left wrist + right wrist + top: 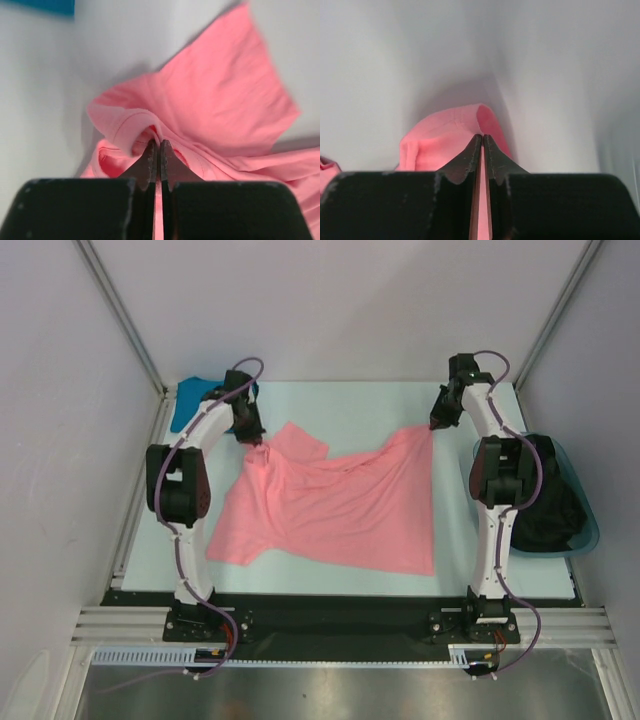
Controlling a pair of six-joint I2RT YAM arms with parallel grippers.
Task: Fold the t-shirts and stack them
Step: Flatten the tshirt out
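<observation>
While both grippers are clamping the salmon pink t-shirt [330, 500], you are working the spreading-out step that comes before the first fold. Your left gripper [157, 145] is pressed shut on a bunched ridge of fabric near the shirt's neckline, with a sliver of pink showing between the jaws. Your right gripper [482, 137] is likewise closed tight and is pinching a rounded fold at the shirt's far right corner.

To do this well, you should be drawing the two grips apart evenly and level, so the cloth between them is tensioning without twisting. The left hold looks lumpy, so it may be catching more than one layer.

Moving outward, your left arm [185, 470] is reaching forward and bending inward over the shirt's far left edge, wrist pointing down. Your right arm [497, 470] is stretching straight ahead beside the shirt's right edge, wrist tipping down to the raised corner.

The shirt is lying rumpled on the table [350, 400], its far edge lifting toward both grips. The teal-blue t-shirt [188, 400] is lying beyond the pink shirt's far left corner, behind your left arm.
</observation>
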